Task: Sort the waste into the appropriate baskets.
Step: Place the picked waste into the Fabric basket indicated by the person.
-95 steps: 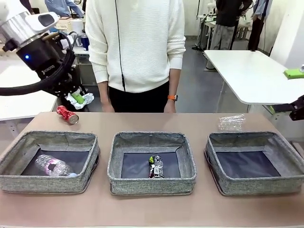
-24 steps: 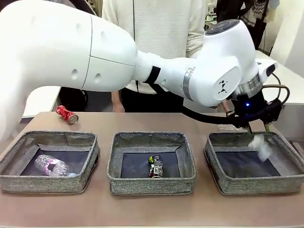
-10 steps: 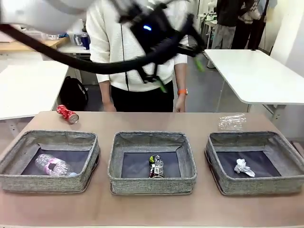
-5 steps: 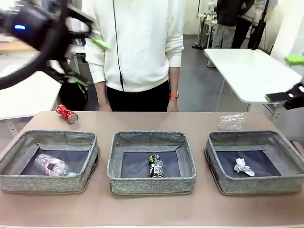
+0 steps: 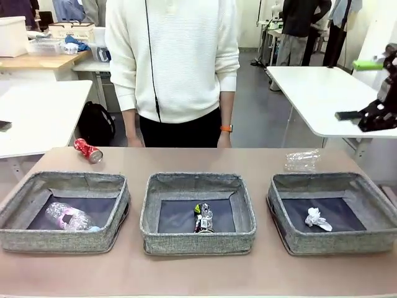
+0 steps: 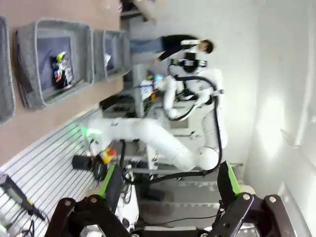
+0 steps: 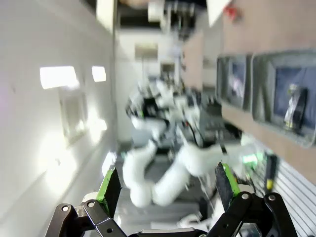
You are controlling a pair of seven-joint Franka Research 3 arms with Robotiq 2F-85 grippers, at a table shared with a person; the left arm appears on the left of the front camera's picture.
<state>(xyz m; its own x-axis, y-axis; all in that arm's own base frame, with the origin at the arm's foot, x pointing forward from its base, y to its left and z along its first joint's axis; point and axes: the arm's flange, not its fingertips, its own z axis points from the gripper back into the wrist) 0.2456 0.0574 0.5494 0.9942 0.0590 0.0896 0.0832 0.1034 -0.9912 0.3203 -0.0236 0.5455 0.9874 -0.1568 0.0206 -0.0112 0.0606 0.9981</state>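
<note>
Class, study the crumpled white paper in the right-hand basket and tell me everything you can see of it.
The white paper wad is a small, crumpled lump with irregular folds, seemingly thin paper. It lies loose on the dark flat bottom of the right-hand grey woven basket, near the middle and apart from the soft walls. Only the basket floor touches it.

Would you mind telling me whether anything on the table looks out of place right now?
Two waste items lie loose on the table: a red can on its side at the far left, and a crumpled clear plastic piece behind the right basket. Everything else sits inside a basket.
</note>
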